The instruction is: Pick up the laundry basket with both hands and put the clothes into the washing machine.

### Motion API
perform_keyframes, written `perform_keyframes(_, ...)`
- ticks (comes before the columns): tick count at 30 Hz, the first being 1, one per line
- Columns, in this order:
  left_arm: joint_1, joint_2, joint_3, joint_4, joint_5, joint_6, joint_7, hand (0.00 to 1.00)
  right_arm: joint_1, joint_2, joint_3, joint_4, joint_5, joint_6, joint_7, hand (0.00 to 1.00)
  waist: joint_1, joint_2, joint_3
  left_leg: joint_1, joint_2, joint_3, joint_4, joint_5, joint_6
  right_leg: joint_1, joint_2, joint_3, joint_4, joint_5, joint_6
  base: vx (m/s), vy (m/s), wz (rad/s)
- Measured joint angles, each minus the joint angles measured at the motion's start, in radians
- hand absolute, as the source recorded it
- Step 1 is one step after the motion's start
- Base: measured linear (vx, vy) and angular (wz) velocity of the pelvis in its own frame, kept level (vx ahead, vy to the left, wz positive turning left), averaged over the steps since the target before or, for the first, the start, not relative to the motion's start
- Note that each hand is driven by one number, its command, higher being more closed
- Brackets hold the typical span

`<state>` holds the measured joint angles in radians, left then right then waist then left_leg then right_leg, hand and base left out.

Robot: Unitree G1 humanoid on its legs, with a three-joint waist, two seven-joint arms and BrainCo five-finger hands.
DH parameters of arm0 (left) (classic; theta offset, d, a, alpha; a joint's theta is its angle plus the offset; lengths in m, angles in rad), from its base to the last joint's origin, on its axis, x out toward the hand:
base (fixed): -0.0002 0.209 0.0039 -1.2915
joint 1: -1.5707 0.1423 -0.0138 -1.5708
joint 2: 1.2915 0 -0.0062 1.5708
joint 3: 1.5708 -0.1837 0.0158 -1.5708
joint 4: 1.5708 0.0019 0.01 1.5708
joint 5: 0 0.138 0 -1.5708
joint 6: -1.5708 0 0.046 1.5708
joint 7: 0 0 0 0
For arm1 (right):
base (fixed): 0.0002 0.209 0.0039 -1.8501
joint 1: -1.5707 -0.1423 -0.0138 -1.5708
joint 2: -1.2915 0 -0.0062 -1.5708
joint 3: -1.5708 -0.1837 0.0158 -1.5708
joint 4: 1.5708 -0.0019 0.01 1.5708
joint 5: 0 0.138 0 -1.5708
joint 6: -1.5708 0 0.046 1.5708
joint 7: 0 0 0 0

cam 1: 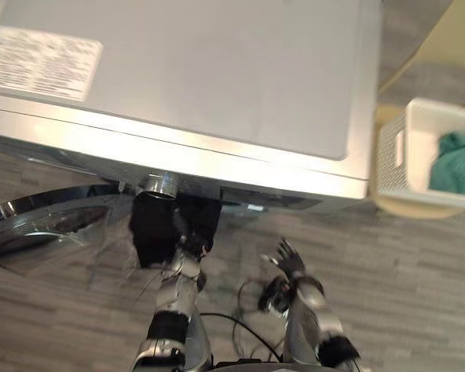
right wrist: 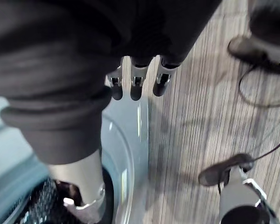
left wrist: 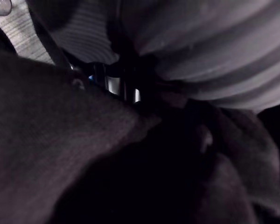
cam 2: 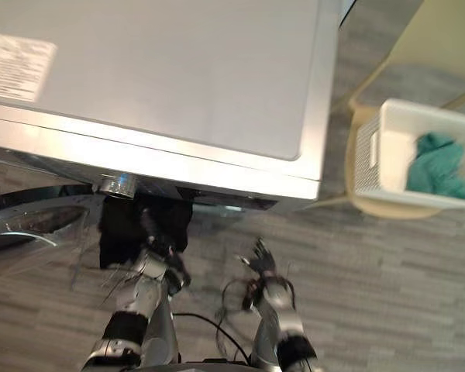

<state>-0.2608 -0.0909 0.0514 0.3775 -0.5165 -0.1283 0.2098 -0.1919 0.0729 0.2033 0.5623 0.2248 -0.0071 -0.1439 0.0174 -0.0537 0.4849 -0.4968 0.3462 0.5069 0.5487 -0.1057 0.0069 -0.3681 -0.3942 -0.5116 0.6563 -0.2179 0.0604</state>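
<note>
Your white laundry basket (cam 1: 391, 155), with a perforated side wall and a slot handle, stands just right of the silver-grey washing machine (cam 1: 217, 85), a teal garment (cam 1: 457, 163) bunched inside it. A black garment (cam 1: 159, 225) hangs at the machine's front beside the open door (cam 1: 39, 221). Your left robot hand (cam 1: 187, 252) meets its lower edge, fingers lost in cloth, so you cannot tell its grip. Your right robot hand (cam 1: 288, 262) hangs above the floor (cam 1: 403, 294), fingers straight, spread and empty.
</note>
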Motion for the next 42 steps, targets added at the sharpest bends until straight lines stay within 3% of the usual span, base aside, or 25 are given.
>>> perform_keyframes(5,-0.119,-0.049,0.045,0.030,-0.002,-0.024,0.063,1.00,-0.085,0.013,0.092,-0.008,-0.005,-0.008,-0.050,0.00,-0.007,0.014,0.051,-0.174,0.024,-0.017,0.088,-0.003,0.004,-0.174,-0.005,0.043,0.066,-0.020,0.028,-0.01,0.039,-0.07)
perform_keyframes(10,-0.201,-0.102,0.032,0.096,-0.021,-0.022,0.080,1.00,-0.087,0.012,0.103,-0.069,-0.027,-0.011,-0.080,0.00,-0.006,0.014,0.055,-0.332,0.056,-0.039,0.186,-0.032,0.047,-0.360,-0.029,0.091,0.223,-0.028,0.030,-0.03,0.019,0.01)
perform_keyframes(15,-0.287,-0.066,0.053,0.092,-0.021,-0.036,0.108,1.00,-0.091,0.013,0.107,-0.193,-0.037,-0.059,-0.100,0.00,-0.007,0.013,0.055,-0.514,0.103,-0.081,0.345,-0.077,0.053,-0.572,-0.040,0.176,0.398,-0.043,0.017,-0.08,-0.005,-0.12)
perform_keyframes(19,-0.388,-0.028,0.065,0.029,-0.020,-0.042,0.156,1.00,-0.036,0.005,0.057,-0.368,-0.026,-0.115,-0.106,0.00,-0.036,0.013,0.055,-0.680,0.149,-0.117,0.529,-0.156,0.066,-0.746,-0.039,0.264,0.557,-0.101,0.022,-0.11,0.012,-0.15)
perform_keyframes(21,-0.431,0.018,0.075,0.002,-0.020,-0.053,0.175,1.00,0.013,0.000,0.024,-0.450,-0.010,-0.149,-0.099,0.00,-0.039,0.013,0.055,-0.731,0.174,-0.125,0.595,-0.191,0.068,-0.799,-0.033,0.293,0.603,-0.131,0.027,-0.12,0.013,-0.28)
perform_keyframes(24,-0.542,0.156,0.156,-0.033,-0.024,-0.058,0.213,1.00,0.185,-0.002,-0.004,-0.598,0.033,-0.215,-0.072,0.00,-0.063,0.013,0.055,-0.820,0.198,-0.138,0.676,-0.221,0.071,-0.860,-0.022,0.324,0.622,-0.230,0.049,-0.14,-0.009,-0.18)
perform_keyframes(26,-0.578,0.231,0.198,-0.073,-0.052,-0.075,0.237,1.00,0.264,-0.003,-0.007,-0.600,0.048,-0.226,-0.051,0.00,-0.085,0.013,0.055,-0.844,0.208,-0.148,0.686,-0.224,0.063,-0.880,-0.020,0.324,0.635,-0.235,0.044,-0.14,-0.020,-0.02)
perform_keyframes(29,-0.631,0.281,0.194,-0.201,-0.065,-0.132,0.266,1.00,0.322,-0.004,-0.007,-0.600,0.050,-0.223,-0.040,0.00,-0.082,0.013,0.055,-0.857,0.213,-0.120,0.659,-0.210,0.040,-0.911,-0.021,0.329,0.621,-0.222,0.027,-0.10,-0.023,0.07)
perform_keyframes(32,-0.712,0.301,0.180,-0.226,-0.079,-0.154,0.281,1.00,0.317,-0.004,-0.005,-0.614,0.050,-0.223,-0.016,0.00,-0.082,0.013,0.055,-0.858,0.217,-0.117,0.661,-0.208,0.037,-0.913,-0.013,0.332,0.613,-0.197,0.024,-0.06,-0.019,-0.04)
perform_keyframes(34,-0.814,0.339,0.147,-0.226,-0.087,-0.153,0.297,1.00,0.317,-0.004,-0.005,-0.636,0.051,-0.224,0.008,0.00,-0.087,0.013,0.055,-0.866,0.233,-0.115,0.664,-0.204,0.044,-0.917,0.005,0.331,0.593,-0.173,0.023,-0.01,0.022,-0.26)
perform_keyframes(38,-0.959,0.447,0.093,-0.179,-0.060,-0.150,0.279,1.00,0.317,-0.004,-0.005,-0.643,0.073,-0.224,0.022,0.00,-0.089,0.013,0.054,-0.884,0.249,-0.106,0.672,-0.188,0.098,-0.941,0.017,0.335,0.587,-0.155,0.035,0.01,0.004,-0.15)
perform_keyframes(42,-1.084,0.555,-0.022,-0.113,-0.053,-0.092,0.312,1.00,0.312,-0.003,-0.020,-0.648,0.114,-0.225,0.041,0.00,-0.092,0.012,0.054,-0.900,0.248,-0.105,0.662,-0.179,0.112,-0.957,0.023,0.332,0.577,-0.144,0.029,-0.01,-0.027,-0.04)
